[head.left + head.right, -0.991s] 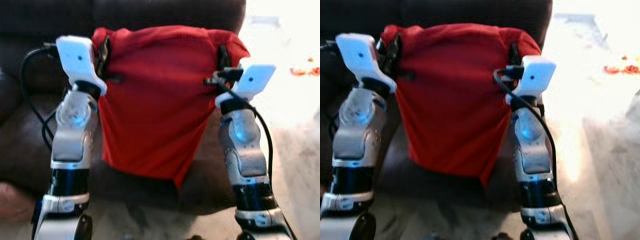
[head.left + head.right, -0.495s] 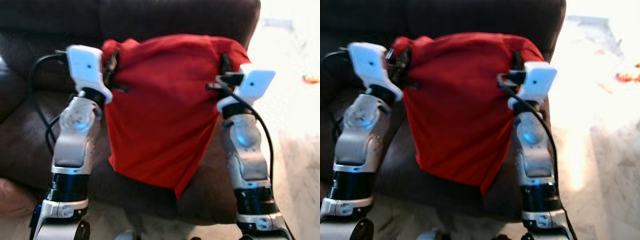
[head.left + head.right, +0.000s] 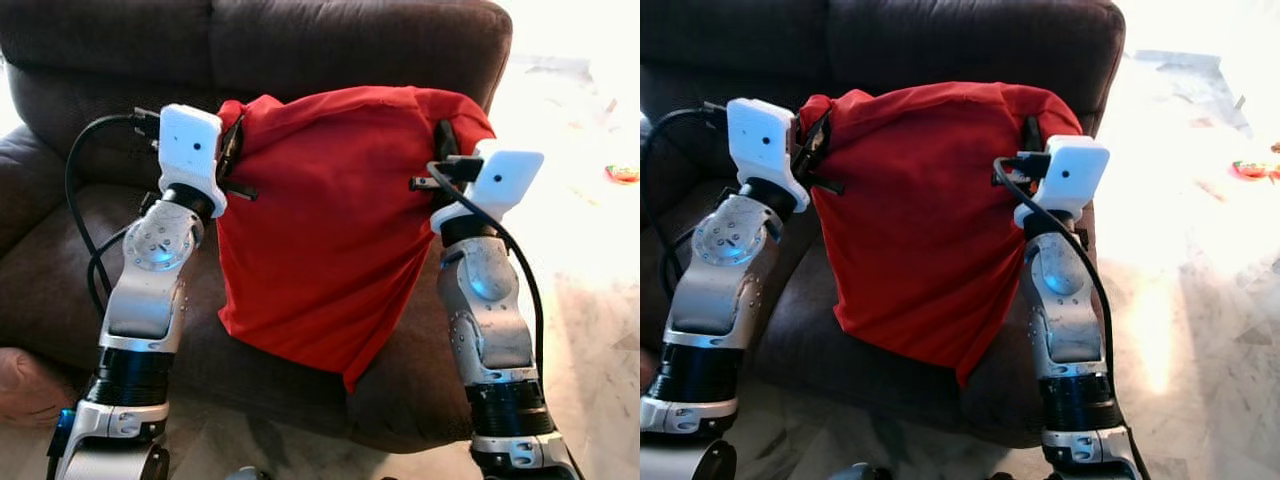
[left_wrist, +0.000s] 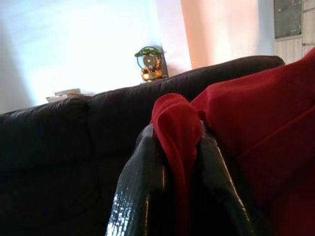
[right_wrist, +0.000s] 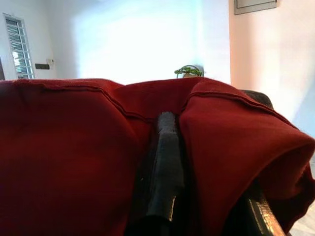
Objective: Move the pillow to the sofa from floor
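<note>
A red pillow (image 3: 330,220) hangs in the air between my two arms, above the seat of the dark brown sofa (image 3: 360,40). My left gripper (image 3: 232,140) is shut on the pillow's upper left corner; in the left wrist view red cloth (image 4: 177,128) is pinched between the black fingers (image 4: 142,196). My right gripper (image 3: 444,140) is shut on the upper right corner, where a fold of cloth (image 5: 231,142) bulges over one finger (image 5: 166,162). The pillow's lower corner droops toward the seat's front edge.
The sofa's seat cushion (image 3: 60,270) and left armrest (image 3: 20,190) lie below and left of the pillow. Bright marble floor (image 3: 590,230) stretches to the right, with a small coloured object (image 3: 622,173) on it. A reddish shape (image 3: 25,385) lies at the lower left.
The view has tilted up, so more of the sofa back shows. Both arms still hold the pillow by its top corners; it hangs a little lower in the picture.
</note>
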Controlling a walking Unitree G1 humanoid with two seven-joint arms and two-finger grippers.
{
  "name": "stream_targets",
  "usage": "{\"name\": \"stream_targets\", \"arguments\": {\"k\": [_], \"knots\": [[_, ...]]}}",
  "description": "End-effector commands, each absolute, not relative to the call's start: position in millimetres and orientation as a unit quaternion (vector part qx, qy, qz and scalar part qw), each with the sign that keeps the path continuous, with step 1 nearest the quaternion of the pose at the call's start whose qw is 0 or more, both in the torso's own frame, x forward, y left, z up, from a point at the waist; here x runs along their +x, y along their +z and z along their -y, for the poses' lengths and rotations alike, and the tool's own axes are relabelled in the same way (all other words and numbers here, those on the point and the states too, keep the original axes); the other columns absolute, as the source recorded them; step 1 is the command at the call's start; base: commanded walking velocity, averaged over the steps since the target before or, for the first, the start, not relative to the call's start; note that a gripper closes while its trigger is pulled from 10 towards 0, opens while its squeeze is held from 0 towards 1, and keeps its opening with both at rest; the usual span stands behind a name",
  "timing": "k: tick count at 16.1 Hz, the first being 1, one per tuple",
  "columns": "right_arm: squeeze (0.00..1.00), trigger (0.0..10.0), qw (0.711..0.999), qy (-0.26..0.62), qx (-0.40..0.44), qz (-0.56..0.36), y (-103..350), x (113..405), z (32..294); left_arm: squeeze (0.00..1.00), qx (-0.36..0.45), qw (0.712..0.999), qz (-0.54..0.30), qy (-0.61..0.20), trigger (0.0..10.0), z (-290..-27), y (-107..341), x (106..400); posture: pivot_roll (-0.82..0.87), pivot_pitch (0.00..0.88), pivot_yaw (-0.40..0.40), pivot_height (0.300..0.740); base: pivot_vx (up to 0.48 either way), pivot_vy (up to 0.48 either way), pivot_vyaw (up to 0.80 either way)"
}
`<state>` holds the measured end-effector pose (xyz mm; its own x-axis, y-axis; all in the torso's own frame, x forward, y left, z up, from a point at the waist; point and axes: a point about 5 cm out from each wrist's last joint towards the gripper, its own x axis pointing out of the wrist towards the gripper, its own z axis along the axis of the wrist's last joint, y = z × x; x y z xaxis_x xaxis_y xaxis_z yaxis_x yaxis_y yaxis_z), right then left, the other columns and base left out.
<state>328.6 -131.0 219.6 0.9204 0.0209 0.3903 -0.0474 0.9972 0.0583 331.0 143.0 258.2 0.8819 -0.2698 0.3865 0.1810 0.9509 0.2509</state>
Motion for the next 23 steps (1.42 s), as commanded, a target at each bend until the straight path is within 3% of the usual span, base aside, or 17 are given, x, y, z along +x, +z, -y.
{"name": "stream_targets", "arguments": {"k": [1,9,23], "knots": [[0.0,10.0,0.977,0.023,0.029,0.209,223,328,129,0.0,0.099,0.965,0.211,-0.121,10.0,-140,252,332,0.06,0.064,-0.019,0.74,0.0,0.0,0.0],[0.0,10.0,0.987,0.03,0.029,0.155,193,333,124,0.0,0.089,0.973,0.192,-0.093,10.0,-146,226,343,0.06,0.085,-0.024,0.74,0.0,0.0,0.0],[0.0,10.0,0.987,0.035,0.024,0.155,198,350,123,0.0,0.076,0.973,0.195,-0.093,10.0,-141,222,362,0.05,0.107,-0.04,0.74,0.0,0.0,0.0]]}}
